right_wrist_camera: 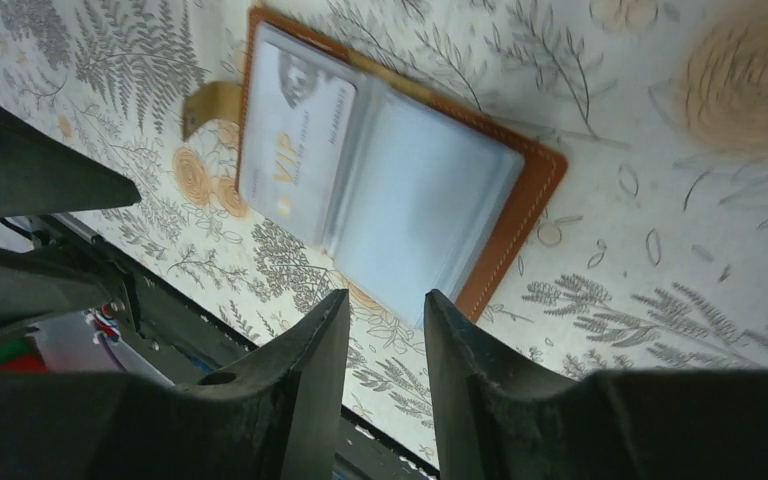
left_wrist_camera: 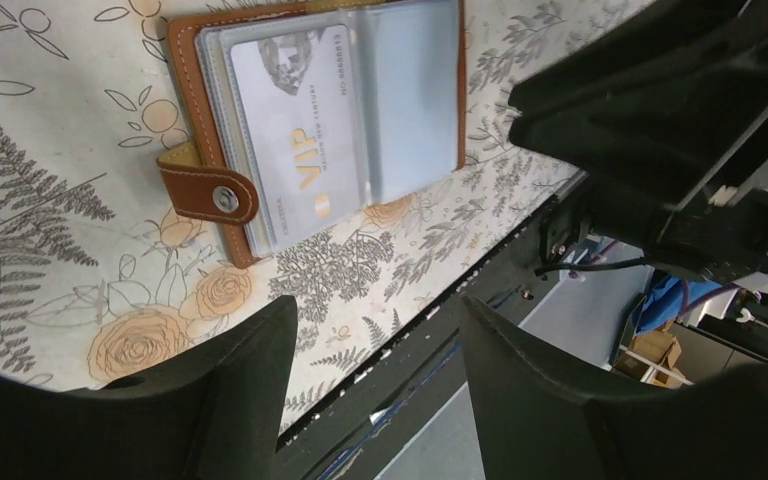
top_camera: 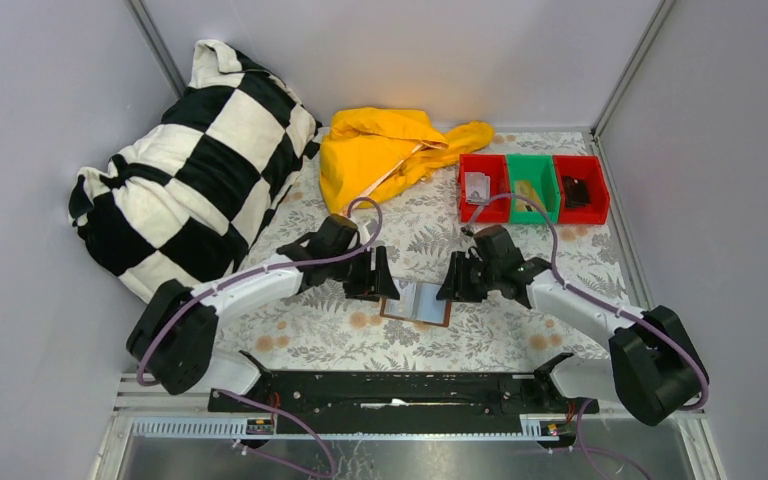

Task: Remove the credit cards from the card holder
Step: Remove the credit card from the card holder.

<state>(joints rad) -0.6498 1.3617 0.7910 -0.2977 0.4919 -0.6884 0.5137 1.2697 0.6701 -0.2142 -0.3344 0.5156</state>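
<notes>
The card holder (top_camera: 417,303) is laid open on the flowered table (top_camera: 480,340), between the two grippers. No card is taken out yet: one pale card marked VIP (left_wrist_camera: 295,140) is seen tucked in a clear sleeve, and the facing sleeve looks empty. The left gripper (left_wrist_camera: 375,330) is spread wide with nothing in it. The right gripper (right_wrist_camera: 387,310) is parted narrowly, also unladen. Whether more cards are stacked behind cannot be told, and the holder's top edge is cut off in the left wrist view.
</notes>
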